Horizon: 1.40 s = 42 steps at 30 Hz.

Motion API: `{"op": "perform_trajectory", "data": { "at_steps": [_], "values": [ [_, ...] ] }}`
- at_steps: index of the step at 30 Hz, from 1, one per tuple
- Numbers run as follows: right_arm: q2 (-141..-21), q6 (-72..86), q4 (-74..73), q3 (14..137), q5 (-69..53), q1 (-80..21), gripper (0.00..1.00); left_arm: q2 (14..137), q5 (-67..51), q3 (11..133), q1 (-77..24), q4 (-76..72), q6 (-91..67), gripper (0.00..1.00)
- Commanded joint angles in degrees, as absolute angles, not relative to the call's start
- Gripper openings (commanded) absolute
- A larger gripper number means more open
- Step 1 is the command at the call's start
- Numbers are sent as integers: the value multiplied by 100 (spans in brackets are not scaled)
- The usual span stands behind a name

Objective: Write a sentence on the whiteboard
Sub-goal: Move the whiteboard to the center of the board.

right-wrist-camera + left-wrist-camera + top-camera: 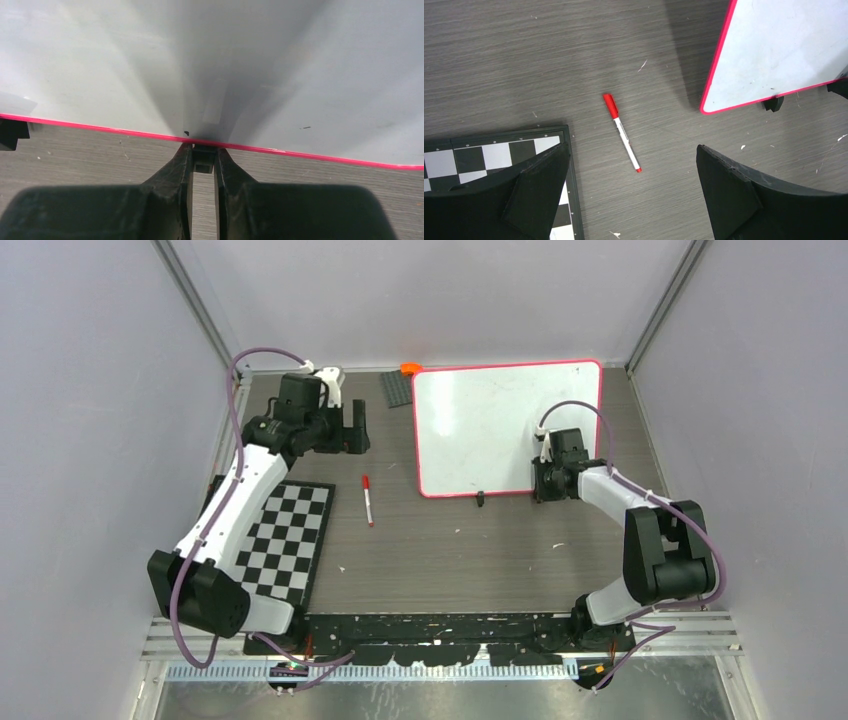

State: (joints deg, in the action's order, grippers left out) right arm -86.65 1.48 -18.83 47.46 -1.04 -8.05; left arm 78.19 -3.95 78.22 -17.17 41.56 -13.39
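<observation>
Top view: we find the whiteboard [500, 425] propped at a slant at the far right of the table [450, 560], the right gripper [547, 490] at its near edge. Left wrist view: the left gripper [631, 150] is spread wide, empty, above a red marker [622, 133]. Right wrist view (only here): jaws closed onto a black clip [203, 161] on that edge.
</observation>
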Motion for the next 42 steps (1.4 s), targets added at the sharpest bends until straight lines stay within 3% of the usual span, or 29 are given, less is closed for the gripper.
{"op": "perform_trajectory", "data": {
  "at_steps": [1, 11, 23, 29, 38, 39, 42],
  "values": [
    [-8416, -377, -2143, 4700, -746, -911, 0, 7854, -992, 8052, -1485, 4432, -1049, 100],
    [-8033, -1013, -2579, 4504, -1187, -927, 0, 8030, -1679, 7833, -1093, 4513, -430, 99],
    [-8037, -1593, -2691, 4339, -1159, -947, 0, 9425, -551, 7449, -1095, 4087, -1597, 84],
    [-7915, -1968, -2807, 4203, -1415, -967, 0, 9841, -45, 7029, -1380, 3672, -2096, 70],
    [-7793, -2276, -3024, 4185, -1329, -974, 0, 10211, 316, 6935, -1901, 3397, -2182, 62],
    [-7774, -2257, -3015, 4193, -1274, -978, 5, 10283, 316, 6962, -1913, 3387, -2202, 62],
    [-7702, -2155, -3035, 4256, -1154, -979, 34, 10509, 296, 7036, -1969, 3350, -2224, 58]
  ]
}}
